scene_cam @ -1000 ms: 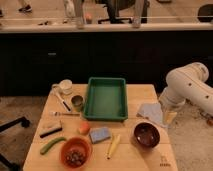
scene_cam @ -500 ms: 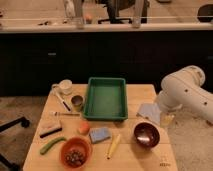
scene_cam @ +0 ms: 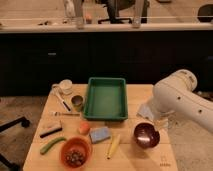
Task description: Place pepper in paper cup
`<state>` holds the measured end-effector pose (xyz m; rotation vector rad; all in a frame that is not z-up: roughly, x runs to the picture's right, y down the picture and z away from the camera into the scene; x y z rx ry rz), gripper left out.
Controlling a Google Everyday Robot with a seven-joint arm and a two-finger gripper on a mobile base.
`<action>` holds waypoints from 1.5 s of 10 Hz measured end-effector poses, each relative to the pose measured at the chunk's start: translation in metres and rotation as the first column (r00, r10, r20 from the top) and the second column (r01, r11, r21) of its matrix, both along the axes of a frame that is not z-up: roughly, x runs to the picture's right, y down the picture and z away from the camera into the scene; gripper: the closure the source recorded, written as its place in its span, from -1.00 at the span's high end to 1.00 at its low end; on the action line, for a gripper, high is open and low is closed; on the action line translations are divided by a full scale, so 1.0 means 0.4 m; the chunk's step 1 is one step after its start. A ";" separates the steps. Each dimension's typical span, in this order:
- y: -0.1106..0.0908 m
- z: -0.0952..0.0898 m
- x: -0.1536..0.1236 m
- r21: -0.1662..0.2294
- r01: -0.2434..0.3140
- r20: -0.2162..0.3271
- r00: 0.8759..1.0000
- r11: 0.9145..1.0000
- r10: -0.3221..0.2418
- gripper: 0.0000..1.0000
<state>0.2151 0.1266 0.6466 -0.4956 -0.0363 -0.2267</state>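
The pepper, slim and bright green, lies on the wooden table near its front left corner. The white paper cup stands at the back left of the table, well apart from the pepper. My white arm reaches in over the table's right edge. The gripper hangs below the arm, beside a dark red bowl, far to the right of both pepper and cup.
A green tray sits mid-table, with a metal can to its left. At the front are an orange bowl with nuts, an orange fruit, a blue sponge and a pale yellow vegetable. A black block lies at the left.
The arm has swung left and forward over the table's right edge. Nothing on the table has moved.
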 end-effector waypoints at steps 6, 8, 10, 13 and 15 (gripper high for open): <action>0.037 -0.058 -0.088 0.025 0.113 0.080 0.990 0.993 -0.114 0.60; 0.037 -0.058 -0.089 0.026 0.114 0.080 0.990 0.993 -0.116 0.60; 0.037 -0.058 -0.089 0.025 0.113 0.080 0.990 0.993 -0.114 0.60; 0.047 -0.075 -0.108 0.038 0.148 0.130 0.980 0.988 -0.152 0.60; 0.069 -0.119 -0.195 0.066 0.228 0.203 0.950 0.972 -0.236 0.60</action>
